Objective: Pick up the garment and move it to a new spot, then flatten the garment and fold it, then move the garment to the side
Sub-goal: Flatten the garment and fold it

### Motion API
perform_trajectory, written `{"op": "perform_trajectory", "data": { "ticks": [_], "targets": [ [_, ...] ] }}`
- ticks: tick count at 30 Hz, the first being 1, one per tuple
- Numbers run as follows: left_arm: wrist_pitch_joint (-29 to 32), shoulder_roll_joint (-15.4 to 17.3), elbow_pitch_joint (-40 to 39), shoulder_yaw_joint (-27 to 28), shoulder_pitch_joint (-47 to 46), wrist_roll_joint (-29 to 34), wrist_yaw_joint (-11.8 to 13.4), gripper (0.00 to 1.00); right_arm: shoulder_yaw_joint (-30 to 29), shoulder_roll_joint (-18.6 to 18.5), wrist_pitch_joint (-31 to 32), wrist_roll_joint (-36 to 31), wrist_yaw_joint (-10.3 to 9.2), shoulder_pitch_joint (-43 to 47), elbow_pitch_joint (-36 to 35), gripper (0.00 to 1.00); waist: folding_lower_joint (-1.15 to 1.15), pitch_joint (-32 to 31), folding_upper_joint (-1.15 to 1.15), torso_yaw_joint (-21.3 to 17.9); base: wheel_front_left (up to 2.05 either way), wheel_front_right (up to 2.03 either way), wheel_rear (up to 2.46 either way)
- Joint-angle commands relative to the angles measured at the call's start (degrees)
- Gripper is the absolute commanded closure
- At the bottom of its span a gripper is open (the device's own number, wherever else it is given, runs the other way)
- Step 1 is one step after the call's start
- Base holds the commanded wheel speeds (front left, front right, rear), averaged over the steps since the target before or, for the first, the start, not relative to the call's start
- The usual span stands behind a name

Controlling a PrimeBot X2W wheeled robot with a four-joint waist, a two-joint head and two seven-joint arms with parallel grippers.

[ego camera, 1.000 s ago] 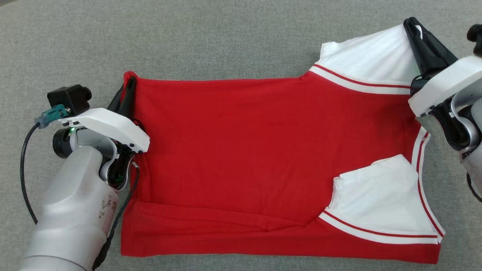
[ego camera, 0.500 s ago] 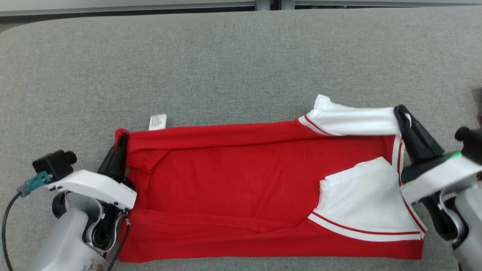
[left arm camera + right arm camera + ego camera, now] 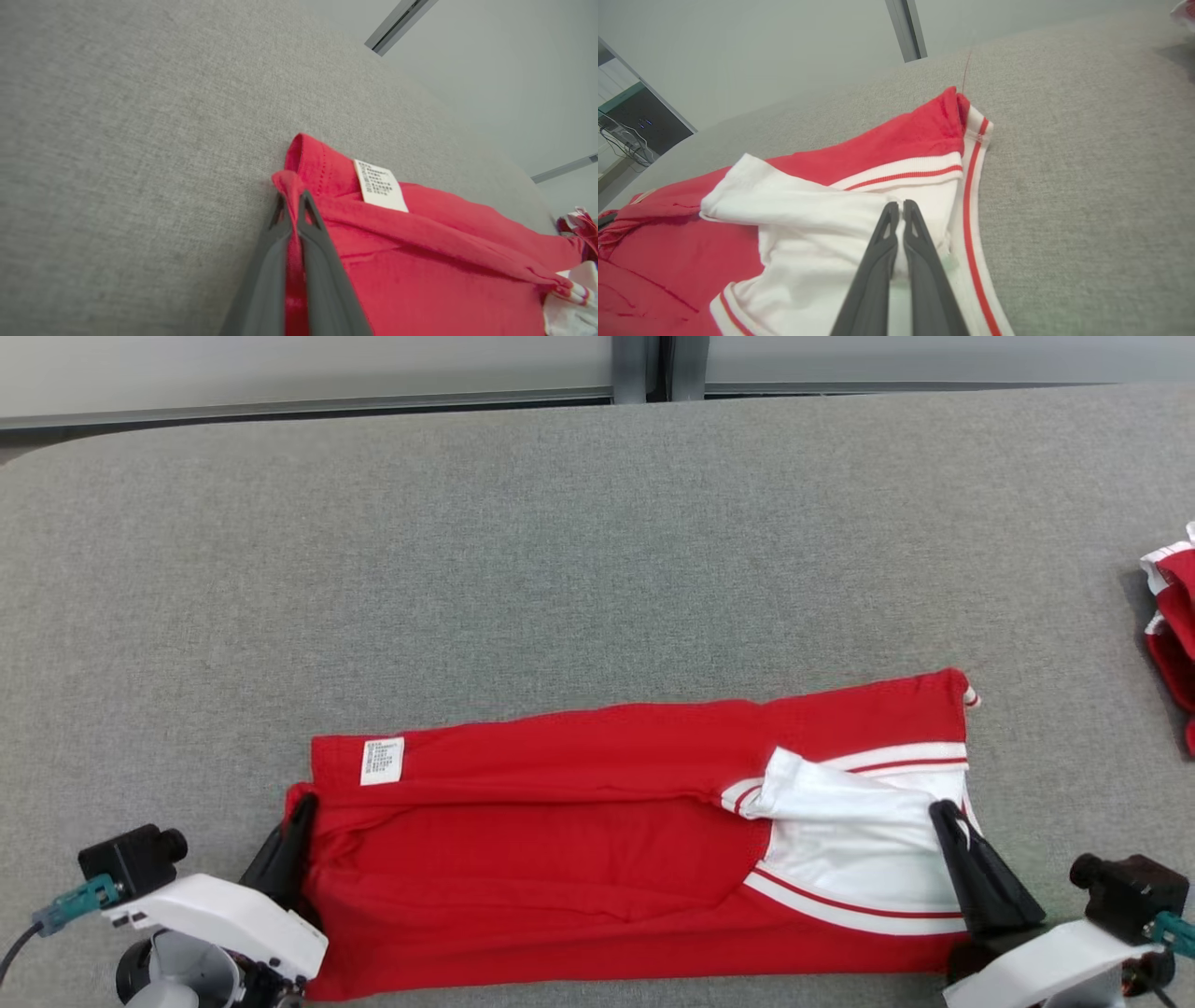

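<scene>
The red T-shirt (image 3: 560,868) is laid lengthwise between the two grippers on the grey cloth-covered table (image 3: 560,569), close to the table's near edge. The left gripper (image 3: 302,805) is clamped on the hem corner of the shirt. In the left wrist view a thin ridge of red cloth is pinched between its two dark fingers (image 3: 322,261), which are pressed almost together. Just beyond these fingertips and slightly to their right, a white care label (image 3: 382,761) is seen lying face up on the turned-over hem.

The right gripper (image 3: 941,814) is closed on the white sleeve (image 3: 808,219) at the other end of the shirt. Its fingers are drawn nearly together, with white cloth caught between them. Beyond its fingertips a white ribbed band (image 3: 906,171) with one red stripe is crossed by the line of sight, and past that band the red shoulder is seen resting on the table. To the right of its fingers a white edge with a red stripe is laid along the grey surface.

A long fold of red cloth is stretched from one gripper toward the other, with the flat far layer lying behind it. Well apart from the right gripper, off to its right at the table's side, a small bundle (image 3: 1174,635) of red and white cloth is seen. Past the far edge of the table a pale wall (image 3: 280,364) with a dark upright post (image 3: 639,364) is visible.
</scene>
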Motion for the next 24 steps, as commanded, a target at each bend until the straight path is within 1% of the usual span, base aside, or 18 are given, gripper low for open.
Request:
{"op": "perform_trajectory", "data": {
  "ticks": [1,3,4,5,6,7,8,12,14,16,19,21,22,24],
  "targets": [
    [0.6,0.49,-0.79,0.05,1.34,-0.11,0.74,0.85,-0.53,0.44,0.8,-0.33,-0.04,1.35,-0.31,1.0,0.0,-0.38,0.0,-0.18,0.0,0.0,0.0],
    [1.07,0.97,-1.98,-0.11,2.71,-0.05,1.61,0.54,-1.31,1.06,2.3,-1.82,-0.04,2.86,-0.16,0.98,0.0,-0.87,0.0,-0.4,0.0,0.0,0.0],
    [0.9,1.12,-2.41,0.03,3.39,0.06,2.33,0.25,-1.39,1.54,2.77,-2.38,-0.04,3.55,-0.3,0.76,0.0,-1.09,0.0,-0.49,0.0,0.0,0.0],
    [0.51,1.47,-2.71,-0.08,4.13,0.83,3.03,0.0,-1.69,1.77,3.36,-3.08,-0.04,4.21,-0.25,0.51,0.0,-1.33,0.0,-0.59,0.0,0.0,0.0],
    [-0.32,1.57,-3.12,-0.04,4.81,1.38,3.62,0.0,-2.15,2.05,3.46,-3.66,-0.04,4.89,-0.23,0.08,0.0,-1.57,0.0,-0.66,0.0,0.0,0.0],
    [-1.51,1.43,-3.57,0.26,5.45,1.92,4.24,0.0,-2.8,2.61,3.2,-4.27,-0.05,5.47,-0.59,0.0,0.0,-1.85,0.0,-0.71,0.0,0.0,0.0],
    [-2.95,1.8,-3.9,0.22,6.01,3.37,5.03,0.0,-3.56,2.98,2.51,-5.21,-0.05,5.83,-1.13,0.0,0.0,-2.13,0.0,-0.8,0.0,0.0,0.0],
    [-8.96,1.4,-6.62,1.11,7.81,7.81,7.97,0.0,-7.07,4.38,-0.2,-8.84,-0.04,6.78,-4.58,0.0,0.0,-3.34,0.0,-1.02,0.0,0.0,0.0],
    [-10.42,1.06,-8.61,2.03,8.23,10.93,9.6,0.0,-8.91,5.16,-0.98,-11.1,-0.03,6.7,-7.21,0.0,0.0,-4.06,0.0,-1.07,0.0,0.0,0.0],
    [-11.0,0.31,-10.96,3.03,8.45,14.02,10.68,0.0,-10.72,5.48,-0.68,-13.83,-0.03,6.5,-9.81,0.0,0.0,-4.72,0.0,-1.09,0.0,0.0,0.0],
    [-11.22,-1.36,-15.2,6.03,8.15,19.91,11.78,0.0,-12.68,6.18,0.51,-16.73,-0.03,5.75,-13.76,0.0,0.0,-5.78,0.0,-1.13,0.0,0.0,0.0],
    [-11.21,-3.08,-17.85,7.72,9.07,23.68,12.15,0.0,-13.49,6.39,1.74,-18.21,-0.03,5.42,-15.88,0.0,0.0,-6.5,0.0,-1.25,0.0,0.0,0.0],
    [-11.21,-3.08,-17.85,7.72,9.07,23.68,12.15,0.0,-13.49,6.39,1.74,-18.21,-0.03,5.42,-15.88,0.0,0.0,-6.5,0.0,-1.25,0.0,0.0,0.0],
    [-11.17,-4.23,-19.68,9.07,9.52,26.73,11.91,0.0,-14.15,6.49,2.89,-19.48,-0.03,4.96,-17.68,0.0,0.0,-7.24,0.0,-1.42,0.0,0.0,0.0]
  ]
}}
